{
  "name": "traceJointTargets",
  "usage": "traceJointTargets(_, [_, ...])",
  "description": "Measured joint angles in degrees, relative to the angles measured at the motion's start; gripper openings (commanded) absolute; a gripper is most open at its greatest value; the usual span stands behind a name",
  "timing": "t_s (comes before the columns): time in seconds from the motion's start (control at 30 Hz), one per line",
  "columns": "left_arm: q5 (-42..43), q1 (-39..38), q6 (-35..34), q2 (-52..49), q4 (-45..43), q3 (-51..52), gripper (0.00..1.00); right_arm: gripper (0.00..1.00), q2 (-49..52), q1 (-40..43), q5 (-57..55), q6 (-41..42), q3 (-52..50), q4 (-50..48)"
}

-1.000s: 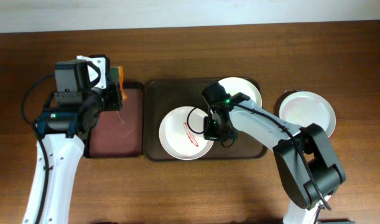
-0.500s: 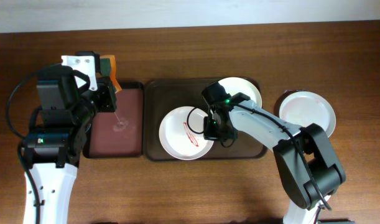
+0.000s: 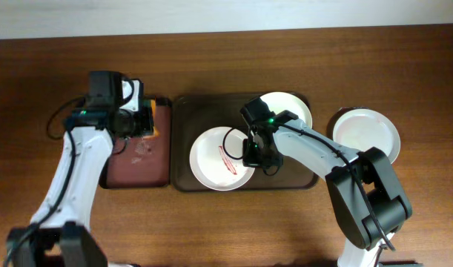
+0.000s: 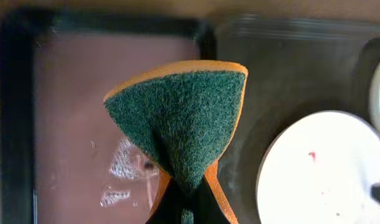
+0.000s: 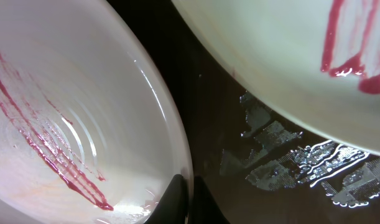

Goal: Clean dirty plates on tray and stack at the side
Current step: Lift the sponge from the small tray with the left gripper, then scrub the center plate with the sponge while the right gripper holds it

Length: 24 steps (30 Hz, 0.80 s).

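Where the overhead camera looks down, a wood-grain table [image 3: 211,59] carries: one rectangular dark tray [image 3: 183,105]; one round white streaked plate [image 3: 215,159] at its front left, red smear near the middle; one second plate [image 3: 293,107] at its back right; one side plate [image 3: 365,133] off the tray to the right. A small tray [image 3: 133,167] (reddish-brown, raised rim) sits left of the dark one. The left gripper [image 3: 143,124] hangs over its right edge; the right gripper [image 3: 250,153] is at the streaked plate's right rim.

Left wrist: sponge [image 4: 183,118], coarse green scouring face on orange foam, folded to a fan and pinched tight in the left claw. Wet patches glisten below.

Right wrist: the claw is clamped on the streaked plate's glossy rim, red streaks across the bowl. The second plate is also streaked red; the tray between them is wet.
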<state>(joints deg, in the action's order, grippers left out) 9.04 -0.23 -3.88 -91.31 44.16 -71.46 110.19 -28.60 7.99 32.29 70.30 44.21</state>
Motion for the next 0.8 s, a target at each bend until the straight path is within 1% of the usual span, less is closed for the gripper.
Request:
traceJointTargets(0.17, [0.0,0.0,0.0,-6.6,3.3,0.0,0.0,0.04,0.0,0.0,0.0,0.0,0.0,0.0])
traceJointTargets(0.37, [0.4,0.0,0.0,-7.7,4.7,0.0,0.0,0.04,0.0,0.0,0.0,0.0,0.0,0.0])
traceJointTargets(0.4, [2.2,0.0,0.0,-7.7,4.7,0.0,0.0,0.04,0.0,0.0,0.0,0.0,0.0,0.0])
traceJointTargets(0.43, [5.9,0.0,0.0,-7.7,4.7,0.0,0.0,0.04,0.0,0.0,0.0,0.0,0.0,0.0])
traceJointTargets(0.47, [11.7,0.0,-0.1,-7.7,4.5,0.0,0.0,0.04,0.0,0.0,0.0,0.0,0.0,0.0])
traceJointTargets(0.5, [19.4,-0.5,-0.2,-7.7,3.5,0.0,0.0,0.04,0.0,0.0,0.0,0.0,0.0,0.0])
traceJointTargets(0.57, [25.2,-3.0,-0.5,-7.7,2.1,0.0,0.0,0.04,0.0,0.0,0.0,0.0,0.0,0.0])
traceJointTargets(0.67, [29.1,-8.5,-3.6,-8.9,0.9,0.0,0.0,0.04,0.0,0.0,0.0,0.0,0.0,0.0])
traceJointTargets(0.8, [30.6,-11.5,-6.9,-14.6,-0.4,0.0,0.0,0.04,0.0,0.0,0.0,0.0,0.0,0.0])
